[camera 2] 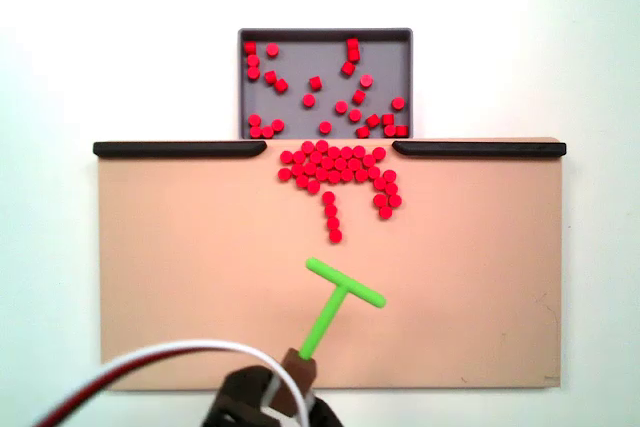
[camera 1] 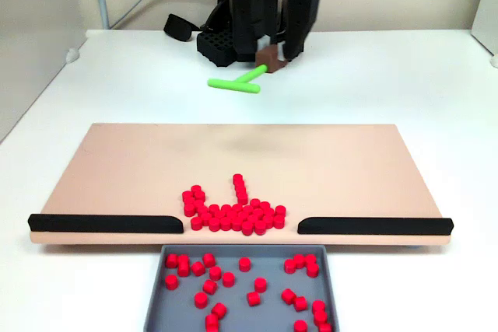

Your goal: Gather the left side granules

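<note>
One end effector [camera 2: 300, 367] gripping green pusher [camera 2: 338, 305], raised.

**The arm holds itself up at the back**

In a fixed view from the front, the black arm [camera 1: 268, 1] stands tall at the far end, folded close to its base. Its gripper [camera 1: 272, 58] hangs low and points down and toward the camera. The black fingers [camera 1: 269, 57] are pressed together around the brown handle of the green pusher.

In a fixed view from above, the gripper [camera 2: 297, 365] sits at the bottom edge of the picture and points up and a little to the right. A red wire and a white wire [camera 2: 170, 359] curve off from it toward the lower left corner.
</note>
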{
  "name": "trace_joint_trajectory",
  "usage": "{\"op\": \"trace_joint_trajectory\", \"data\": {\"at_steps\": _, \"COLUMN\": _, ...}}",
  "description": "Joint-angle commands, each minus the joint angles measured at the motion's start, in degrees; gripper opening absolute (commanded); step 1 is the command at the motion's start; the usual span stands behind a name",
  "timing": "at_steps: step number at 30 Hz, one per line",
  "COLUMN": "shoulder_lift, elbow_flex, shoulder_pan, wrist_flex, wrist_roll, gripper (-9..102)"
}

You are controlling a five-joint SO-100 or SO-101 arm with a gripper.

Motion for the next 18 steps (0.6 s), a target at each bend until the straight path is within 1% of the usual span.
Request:
{"op": "trace_joint_trajectory", "data": {"at_steps": 1, "shoulder_lift": 4.22, "elbow_flex": 1.05, "shoulder_pan": 2.11, "wrist_flex": 0.0, "wrist_roll": -8.26, "gripper": 0}}
{"op": "trace_joint_trajectory", "data": {"at_steps": 7, "shoulder_lift": 9.32, "elbow_flex": 6.15, "shoulder_pan": -0.09, "wrist_flex": 0.0, "wrist_roll": -18.37, "gripper": 0}}
{"op": "trace_joint_trajectory", "data": {"at_steps": 11, "shoulder_lift": 11.43, "elbow_flex": 8.44, "shoulder_pan": -1.67, "wrist_flex": 0.0, "wrist_roll": -23.2, "gripper": 0}}
{"op": "trace_joint_trajectory", "data": {"at_steps": 18, "shoulder_lift": 11.6, "elbow_flex": 9.4, "shoulder_pan": -0.97, "wrist_flex": 0.0, "wrist_roll": -30.76, "gripper": 0}}
